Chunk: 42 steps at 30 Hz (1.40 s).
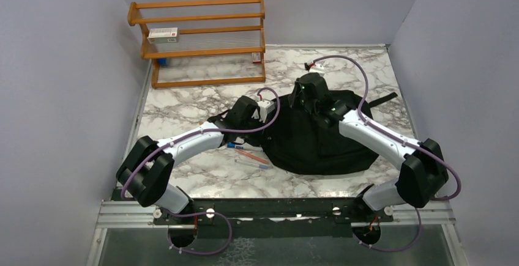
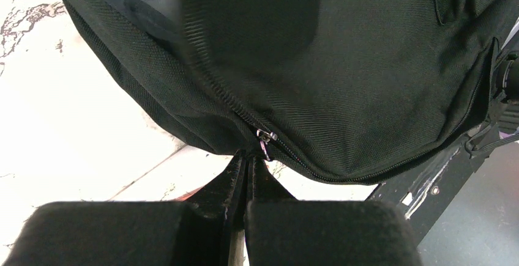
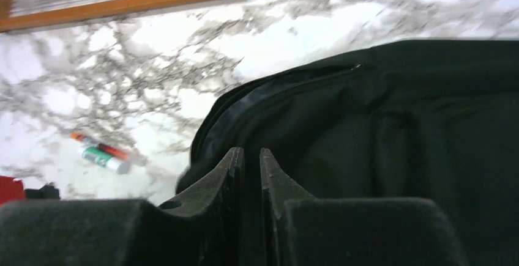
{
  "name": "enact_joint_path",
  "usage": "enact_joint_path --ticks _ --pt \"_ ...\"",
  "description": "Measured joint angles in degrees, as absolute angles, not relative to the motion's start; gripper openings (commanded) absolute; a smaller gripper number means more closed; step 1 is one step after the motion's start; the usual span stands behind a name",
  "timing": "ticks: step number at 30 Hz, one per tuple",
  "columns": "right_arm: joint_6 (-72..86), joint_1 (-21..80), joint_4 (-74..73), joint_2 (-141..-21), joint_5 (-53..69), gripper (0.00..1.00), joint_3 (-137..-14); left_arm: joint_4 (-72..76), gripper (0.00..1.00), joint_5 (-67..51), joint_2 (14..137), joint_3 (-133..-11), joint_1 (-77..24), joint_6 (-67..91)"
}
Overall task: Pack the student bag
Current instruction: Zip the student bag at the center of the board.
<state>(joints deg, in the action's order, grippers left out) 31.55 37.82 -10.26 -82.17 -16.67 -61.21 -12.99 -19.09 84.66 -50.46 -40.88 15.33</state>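
Left jaws clenched at zipper pull (image 2: 265, 139) on student bag (image 2: 343, 64); right jaws barely parted.

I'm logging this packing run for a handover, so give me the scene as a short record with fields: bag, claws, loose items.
bag: black student bag lying on the marble table
left claw: shut, tips at the zipper pull
right claw: fingers a slit apart, at the bag's far edge; grip unclear
loose items: pens on the table, left of the bag
background: wooden rack, far left

Rack (image 1: 202, 52) far-left (pens (image 1: 251, 155) beside bag (image 1: 306, 144))
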Motion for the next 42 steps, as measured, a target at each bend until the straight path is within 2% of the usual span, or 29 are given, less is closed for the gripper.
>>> enact_joint_path --ticks 3,7,10,21,26,33,34,37,42 --pt "28.3 37.8 -11.1 -82.4 -20.6 0.38 -62.8 -13.0 0.00 -19.1 84.7 -50.5 -40.9 15.2" --pt "24.7 37.8 -12.6 -82.1 -25.5 0.43 -63.7 -13.0 0.00 -19.1 84.4 -50.5 -40.9 14.9" --pt "21.7 37.8 -12.7 -79.5 -23.8 0.47 -60.7 -13.1 0.00 -19.3 84.1 -50.5 -40.9 14.5" --pt "14.4 37.8 -10.1 -58.2 7.3 0.58 -40.0 -15.4 0.00 -20.4 84.1 -55.1 -40.6 13.6" --pt "13.0 37.8 -7.0 -61.3 21.2 0.63 -37.2 -17.0 0.00 -20.9 84.1 -58.6 -40.6 12.9" --pt "12.7 37.9 -1.1 -65.7 28.0 0.63 -37.0 -21.8 0.00 -21.8 84.6 -63.7 -40.6 11.0" --pt "12.5 37.9 -0.3 -66.3 28.1 0.61 -37.0 -22.5 0.00 -22.0 84.7 -64.4 -40.6 10.9" --pt "12.4 37.9 2.4 -68.3 28.2 0.41 -36.8 -23.7 0.00 -22.6 85.1 -65.6 -40.6 10.2" --pt "12.6 37.8 6.5 -69.6 27.9 0.14 -34.9 -25.3 0.00 -23.9 85.3 -66.1 -40.4 9.4"
